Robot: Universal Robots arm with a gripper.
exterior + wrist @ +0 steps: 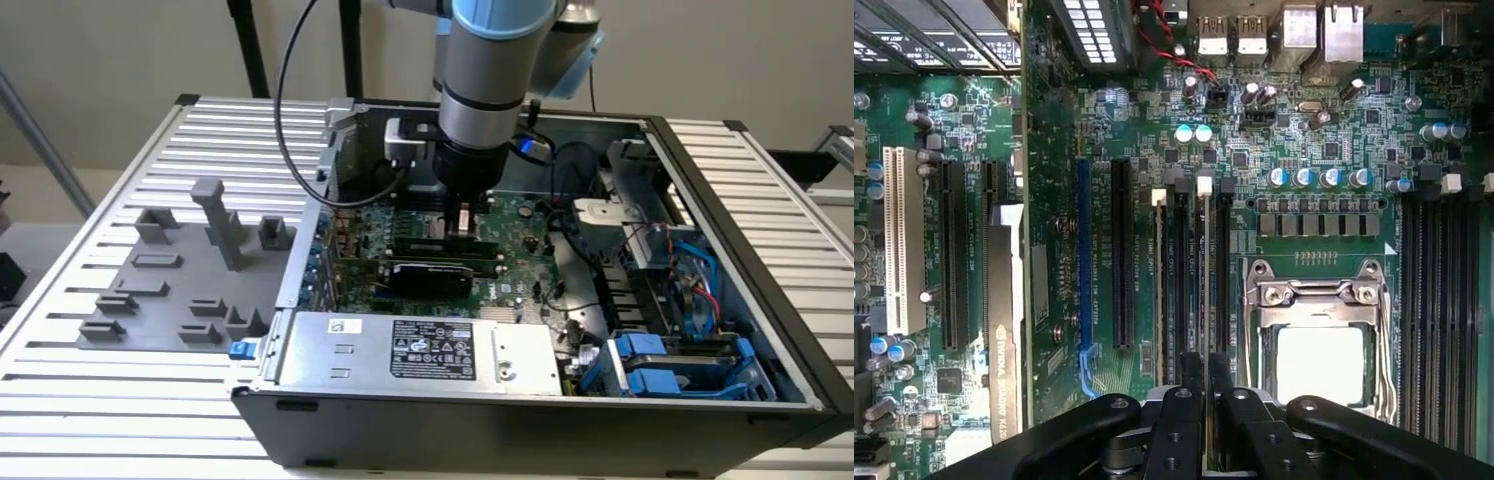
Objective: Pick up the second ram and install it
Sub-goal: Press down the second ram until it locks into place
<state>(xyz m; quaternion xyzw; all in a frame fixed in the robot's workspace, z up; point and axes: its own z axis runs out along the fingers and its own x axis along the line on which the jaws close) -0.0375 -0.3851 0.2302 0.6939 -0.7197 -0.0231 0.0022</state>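
Look at the wrist view first: your pincer [1199, 375] has its fingers [1181, 425] drawn close together, clamped on the second ram [1205, 270], which stands edge-on in a memory slot [1180, 290] just beside the CPU socket [1320, 335]. The graphics card [1004, 320] sits in one of the expansion slots. From the exterior view, the arm [491, 60] hangs straight down into the open computer case [747, 260], pincer [462, 222] low over the motherboard [514, 225]. At nine o'clock from the case a grey fixture tray [174, 275] sits on the ribbed surface [80, 400]. A beige wall [107, 50] stands behind.
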